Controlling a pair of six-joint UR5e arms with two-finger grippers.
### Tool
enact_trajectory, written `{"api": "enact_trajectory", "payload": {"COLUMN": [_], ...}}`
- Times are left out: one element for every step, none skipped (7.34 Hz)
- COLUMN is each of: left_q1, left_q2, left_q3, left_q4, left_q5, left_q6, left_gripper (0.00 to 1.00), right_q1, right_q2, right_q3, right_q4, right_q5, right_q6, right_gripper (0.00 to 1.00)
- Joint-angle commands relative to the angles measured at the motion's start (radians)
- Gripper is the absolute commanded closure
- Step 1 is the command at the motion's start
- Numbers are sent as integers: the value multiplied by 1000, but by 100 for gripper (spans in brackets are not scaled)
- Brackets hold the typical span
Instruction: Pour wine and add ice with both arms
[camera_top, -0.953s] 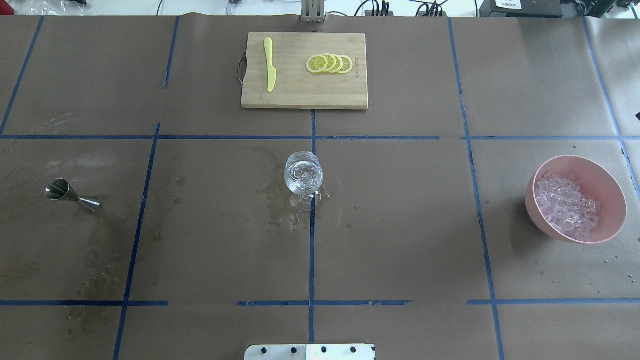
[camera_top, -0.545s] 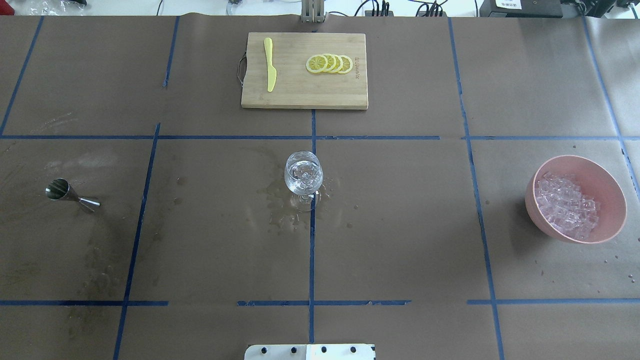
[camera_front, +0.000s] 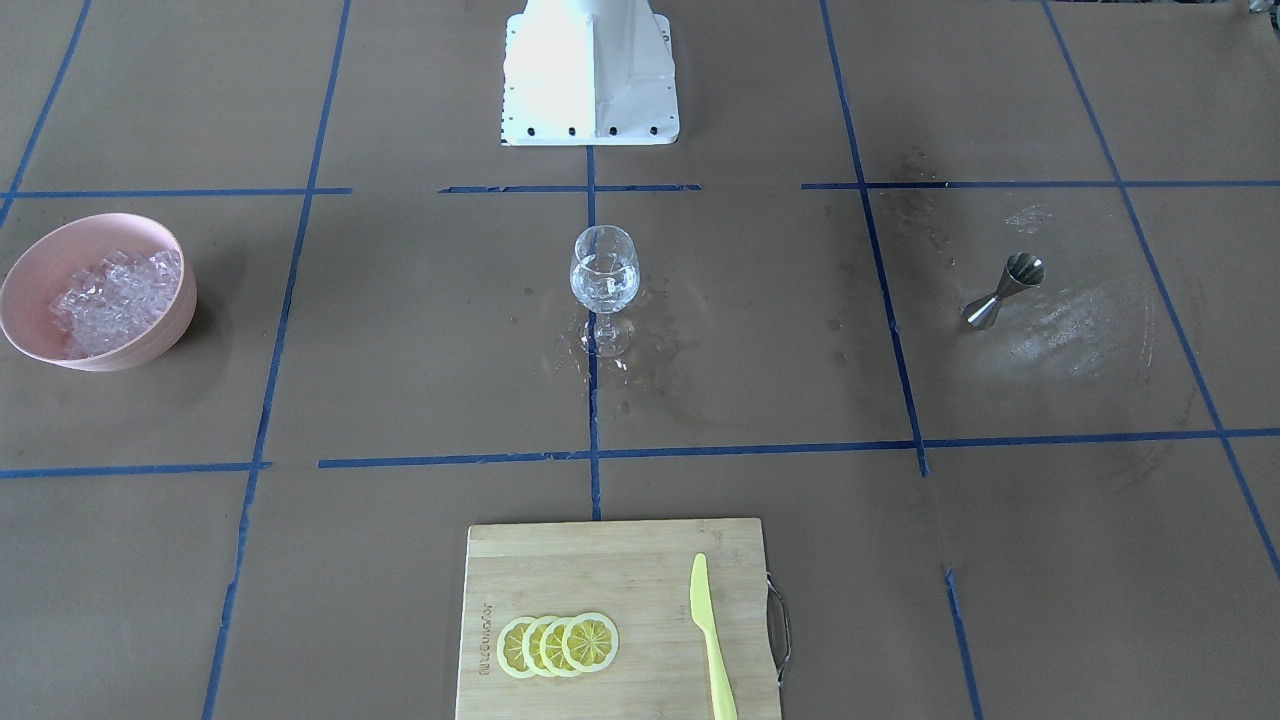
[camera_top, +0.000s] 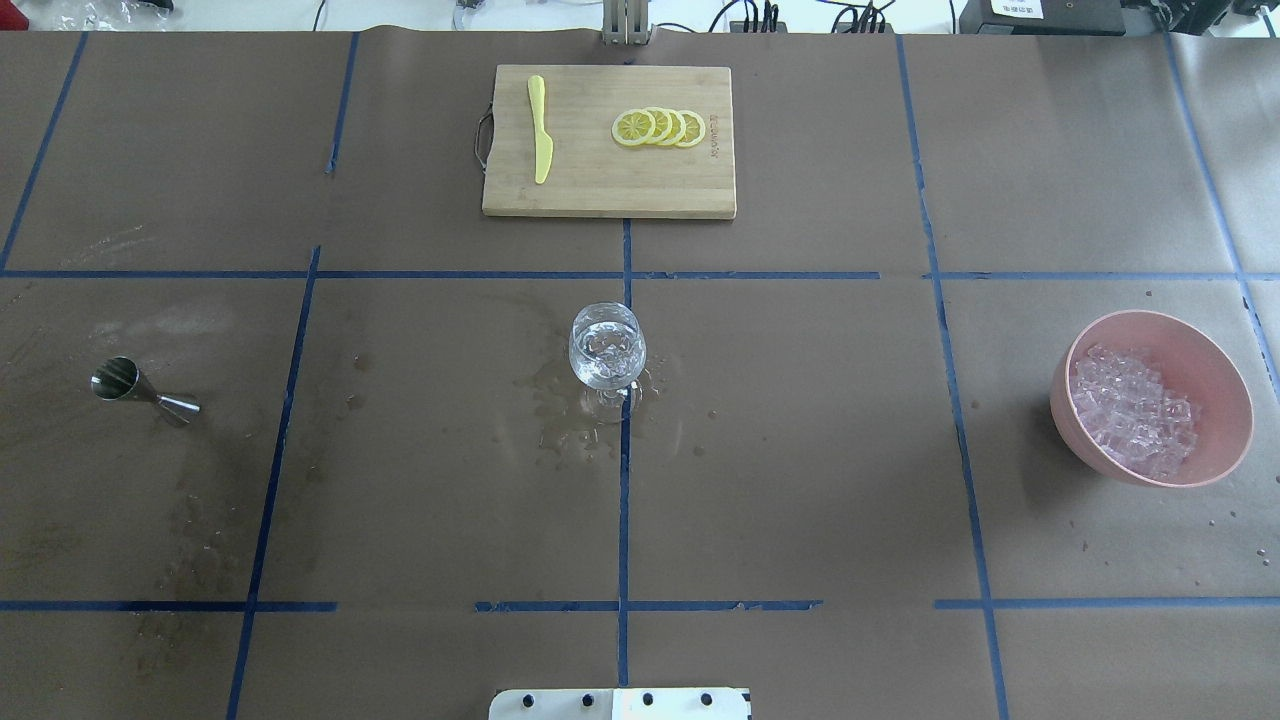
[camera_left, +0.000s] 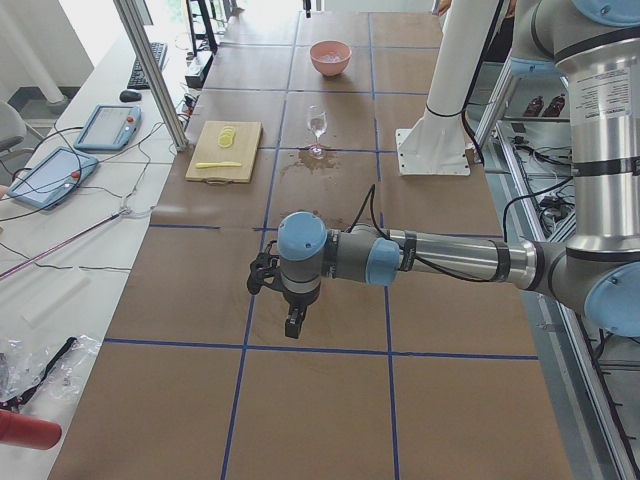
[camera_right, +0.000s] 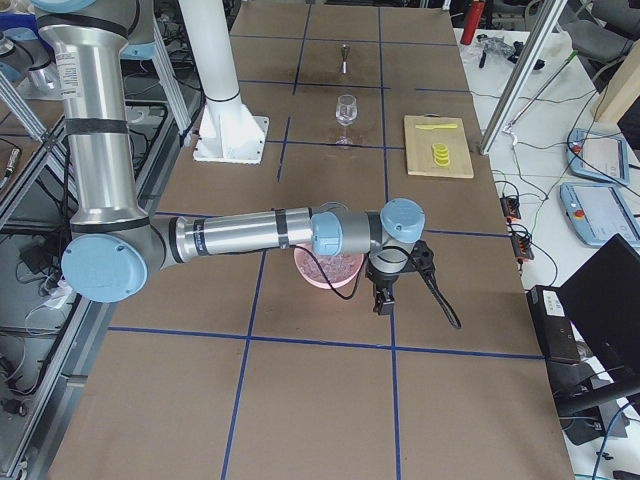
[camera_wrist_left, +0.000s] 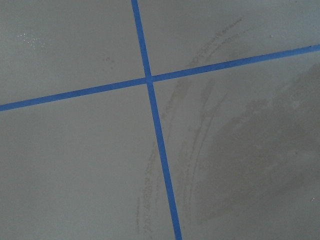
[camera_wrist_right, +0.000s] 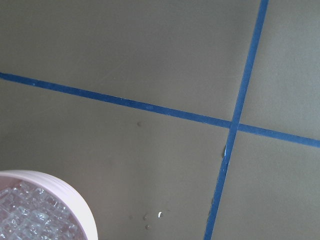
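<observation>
A stemmed wine glass stands upright at the table's centre and holds clear ice chunks; I cannot tell the wine apart from them. Wet patches surround its foot. More ice fills a pink bowl at the right. A steel jigger stands upright at the left. My left gripper hangs low over bare paper beyond the jigger; I cannot tell its state. My right gripper hovers just past the bowl; its state is also unclear. The right wrist view catches the bowl's rim.
A bamboo cutting board at the far middle carries several lemon slices and a yellow knife. The white pedestal base stands at the robot's side. Blue tape lines grid the brown paper.
</observation>
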Motion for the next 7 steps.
{"api": "enact_trajectory", "payload": {"left_q1": [0, 0, 0, -3, 0, -2, 0], "left_q2": [6, -3, -11, -10, -13, -13, -19], "left_q3": [-5, 4, 20, 14, 18, 9, 9], "left_q4": [-2, -3, 0, 0, -2, -2, -2], "left_q5": [-1, 8, 10, 7, 7, 7, 7], "left_q6": [0, 0, 2, 2, 0, 0, 0], "left_gripper": [0, 0, 0, 0, 0, 0, 0], "right_q1": [0, 0, 0, 0, 0, 0, 0], "right_q2": [10, 17, 19, 20, 20, 22, 22], "right_q3": [6, 9, 15, 0, 6, 9, 6], "right_q4": [4, 4, 2, 4, 5, 5, 5], "right_q5": [8, 22, 40, 63, 62, 62, 60], "right_q6": [45, 54, 55, 52, 51, 51, 49], "right_gripper": [0, 0, 0, 0, 0, 0, 0]}}
